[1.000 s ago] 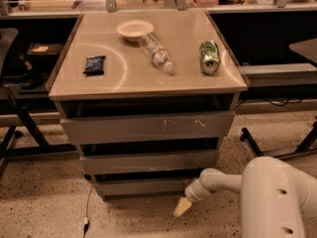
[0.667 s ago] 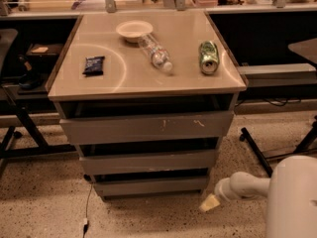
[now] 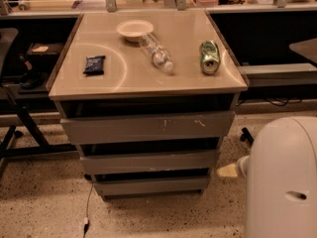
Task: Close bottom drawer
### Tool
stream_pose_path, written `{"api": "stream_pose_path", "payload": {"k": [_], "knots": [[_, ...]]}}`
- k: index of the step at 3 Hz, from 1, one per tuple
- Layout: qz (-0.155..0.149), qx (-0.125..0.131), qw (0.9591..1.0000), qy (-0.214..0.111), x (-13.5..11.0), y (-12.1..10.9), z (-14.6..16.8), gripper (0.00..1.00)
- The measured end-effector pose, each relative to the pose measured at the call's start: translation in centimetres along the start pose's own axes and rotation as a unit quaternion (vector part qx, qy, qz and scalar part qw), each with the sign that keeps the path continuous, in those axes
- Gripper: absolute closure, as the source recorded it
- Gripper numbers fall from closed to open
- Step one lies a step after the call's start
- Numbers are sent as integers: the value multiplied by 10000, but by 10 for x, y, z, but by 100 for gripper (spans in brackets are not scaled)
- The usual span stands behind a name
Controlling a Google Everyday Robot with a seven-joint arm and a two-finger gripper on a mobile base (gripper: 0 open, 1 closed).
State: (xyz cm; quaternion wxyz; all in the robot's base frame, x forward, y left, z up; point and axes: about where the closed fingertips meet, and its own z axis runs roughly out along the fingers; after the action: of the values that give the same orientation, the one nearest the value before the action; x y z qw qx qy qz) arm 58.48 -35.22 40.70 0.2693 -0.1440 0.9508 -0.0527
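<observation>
The grey cabinet has three drawer fronts. The bottom drawer (image 3: 151, 185) is the lowest, narrow plain strip, with a dark gap above it. It sits about in line with the middle front (image 3: 148, 161) and the scratched top front (image 3: 148, 127). My gripper (image 3: 228, 171) shows as a pale tip to the right of the cabinet, at the height of the lower drawers and apart from them. Most of it is hidden behind my white arm housing (image 3: 282, 177).
On the cabinet top lie a white bowl (image 3: 134, 29), a clear plastic bottle (image 3: 156, 53) on its side, a green can (image 3: 209, 57) and a dark snack packet (image 3: 94, 64). A black chair base (image 3: 15, 133) stands at the left. A cable (image 3: 88, 207) runs over the speckled floor.
My gripper has drawn back to the right and upward, from in front of the bottom drawer's right end to beside the cabinet. The drawers look unchanged.
</observation>
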Motion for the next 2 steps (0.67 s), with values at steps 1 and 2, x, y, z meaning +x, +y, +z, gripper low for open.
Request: {"api": "stream_pose_path", "payload": {"k": [1,2], "knots": [[554,504,9969,-256,-29,-24,-35,0],[554,504,9969,-256,-29,-24,-34,0]]}}
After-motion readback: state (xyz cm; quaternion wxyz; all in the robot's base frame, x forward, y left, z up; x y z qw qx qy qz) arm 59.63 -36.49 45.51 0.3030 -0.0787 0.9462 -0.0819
